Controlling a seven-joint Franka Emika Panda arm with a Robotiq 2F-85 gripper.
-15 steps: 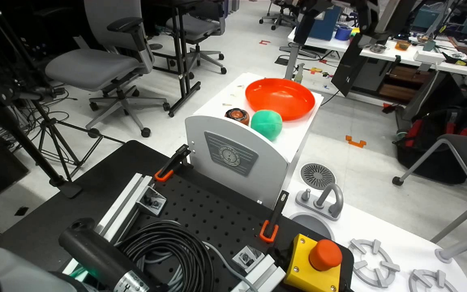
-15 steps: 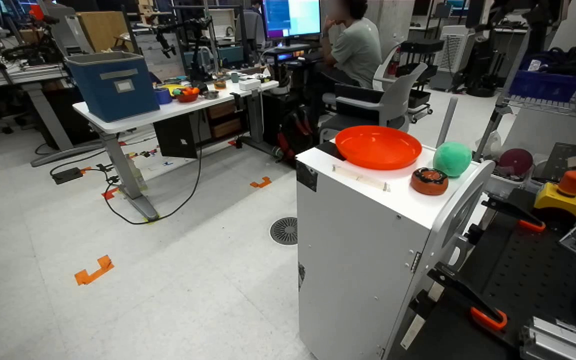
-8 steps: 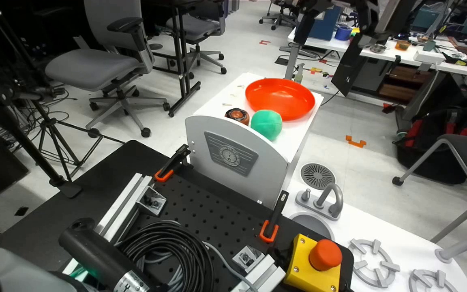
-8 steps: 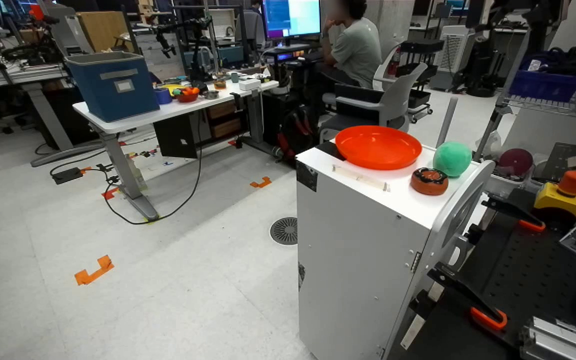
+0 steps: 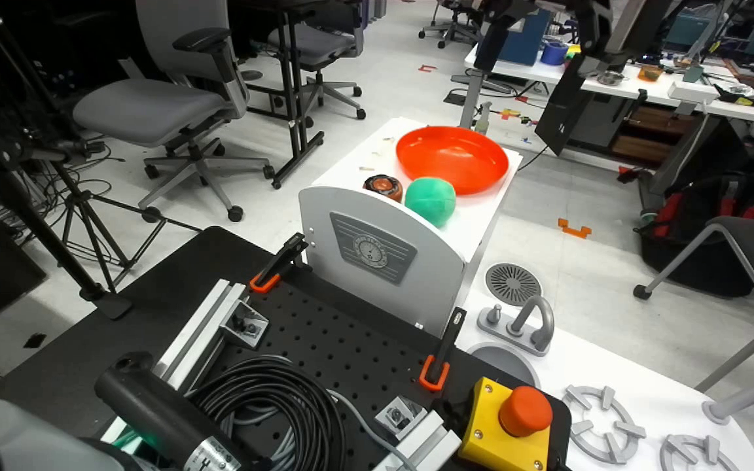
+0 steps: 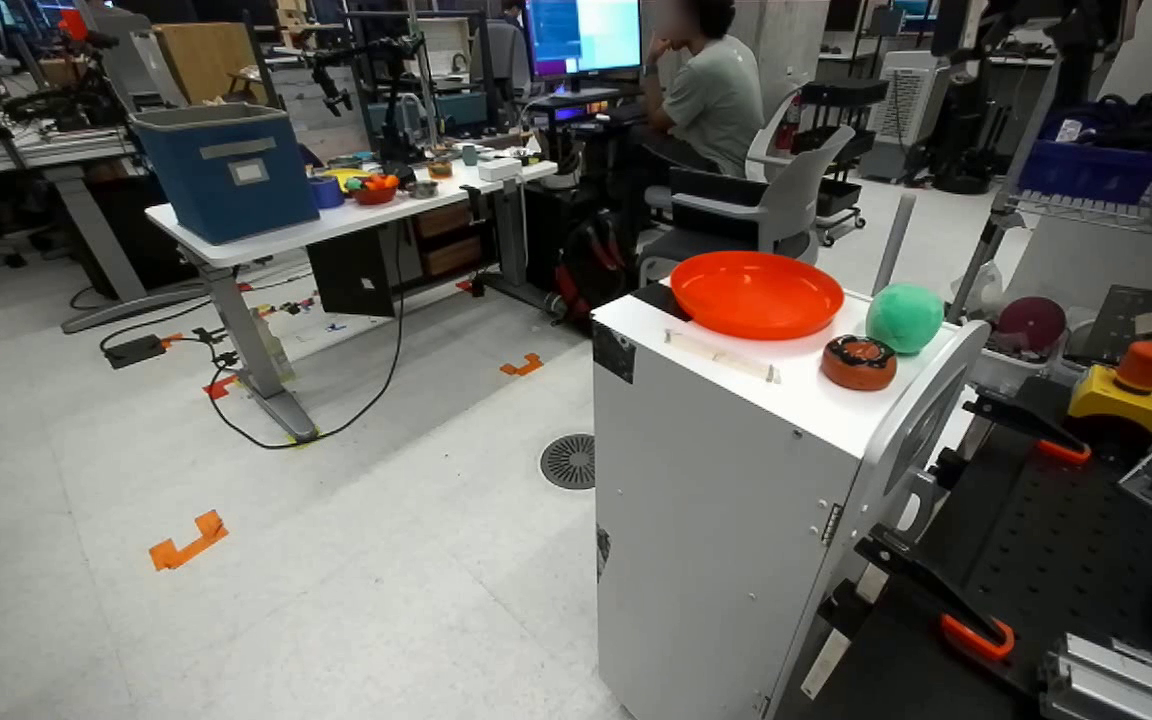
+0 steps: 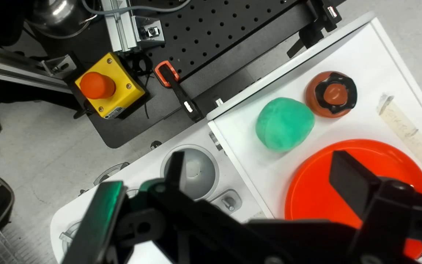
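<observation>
In the wrist view, the gripper (image 7: 247, 179) is standing released, its fingers spreading wide, and its dark body is hiding part of an orange-red dish (image 7: 317, 190). The dish is resting on a white top (image 7: 376, 69), near a green ball (image 7: 285, 124) and a brown doughnut-like toy (image 7: 332, 94). These two are lying side by side; whether they are touching is hard to make out. Only here is a metal pot (image 7: 60, 22) showing, the top edge cutting it off.

In an exterior view, a grey panel (image 5: 426, 275) is standing before the toy, hiding its lower edge, while the ball is overlapping the dish's rim. The top edge is cutting off the gripper. A faucet (image 5: 546, 317) is showing its spout, which the gripper is blocking in the wrist view.

In an exterior view, the toy is slightly covering the ball, and a seated person (image 6: 716, 100) with a blurred face is appearing near a lit monitor (image 6: 586, 35).
</observation>
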